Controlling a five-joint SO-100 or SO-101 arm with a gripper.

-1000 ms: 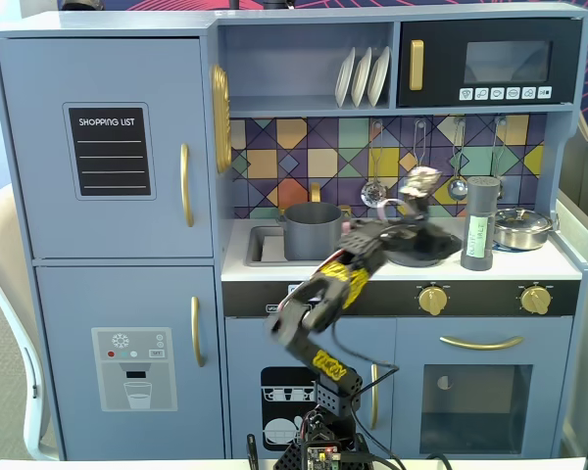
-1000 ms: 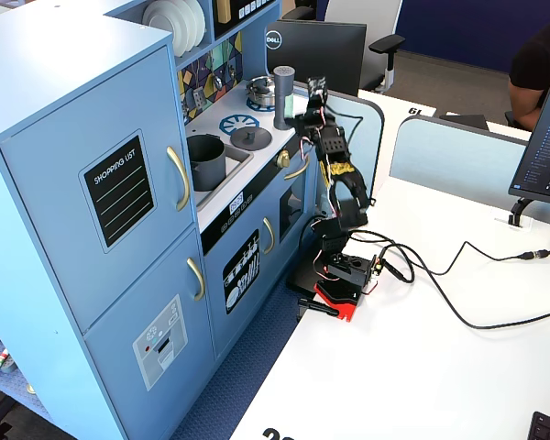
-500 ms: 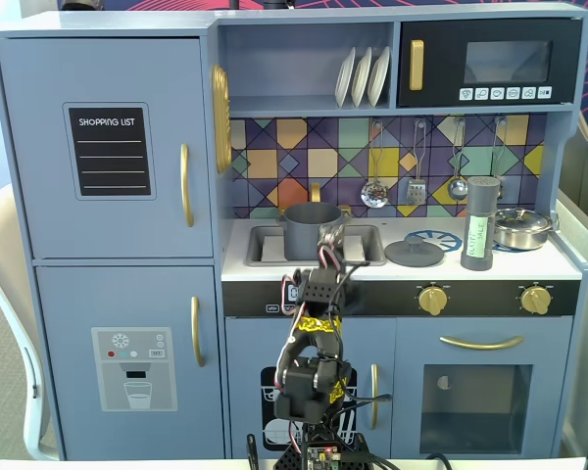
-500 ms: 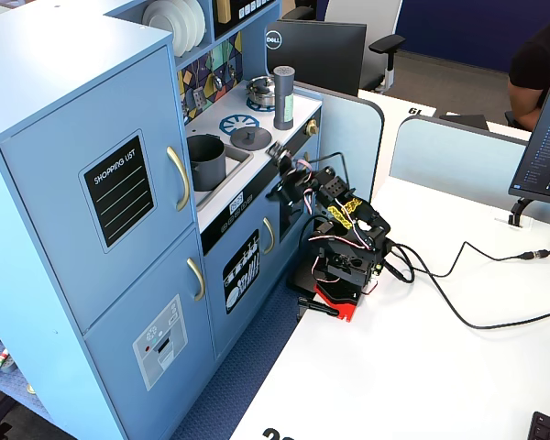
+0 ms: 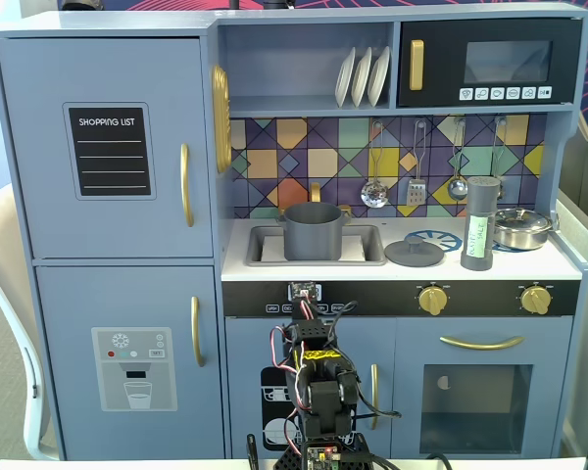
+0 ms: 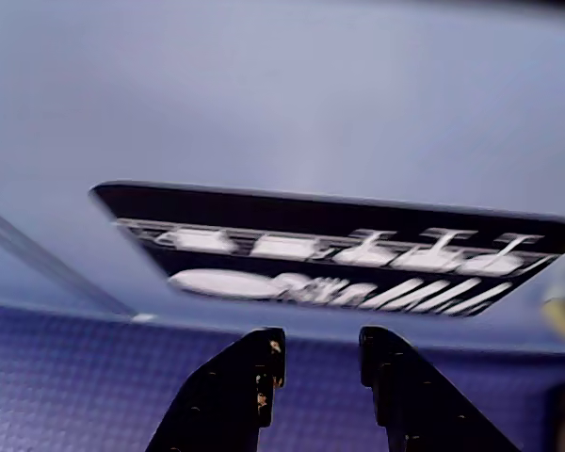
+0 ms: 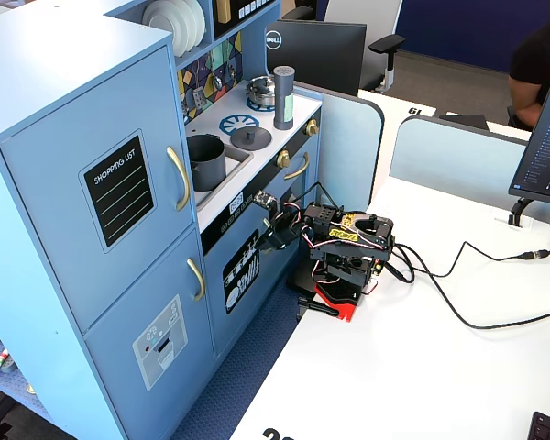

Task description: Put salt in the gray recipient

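The end effector is empty, its jaws a little apart, low before the dishwasher door. The salt shaker stands on the worktop right of the gray pot in the sink. Rise first, then grip mid-body.

Pincer base cut off below

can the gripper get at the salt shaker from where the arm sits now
Probably yes: the salt shaker stands upright and alone on the counter, lid and pan beside it, nothing in front. The gripper is folded low, facing the cabinet door.
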